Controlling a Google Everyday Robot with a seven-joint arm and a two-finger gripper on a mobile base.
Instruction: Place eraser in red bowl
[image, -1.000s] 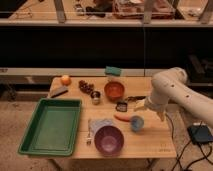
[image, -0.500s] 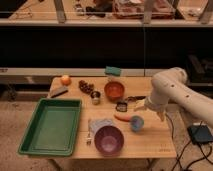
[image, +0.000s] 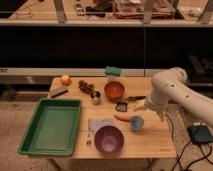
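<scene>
Eraser (image: 58, 91) lies flat at the desk's (image: 150, 145) far-left corner (beside an orange (image: 65, 79)), long axis slanting front-left to back-right. End effector (image: 136, 101) sits right of the red bowl (image: 114, 90); it is open.

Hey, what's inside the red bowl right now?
Nothing visible inside the red bowl; its near inner wall is hidden behind the rim. The eraser lies far left on the table, and the gripper hangs right of the bowl.

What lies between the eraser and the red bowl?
In the camera view, a dark cluster and a small can lie between eraser and red bowl; the gripper hangs right of the bowl.
</scene>
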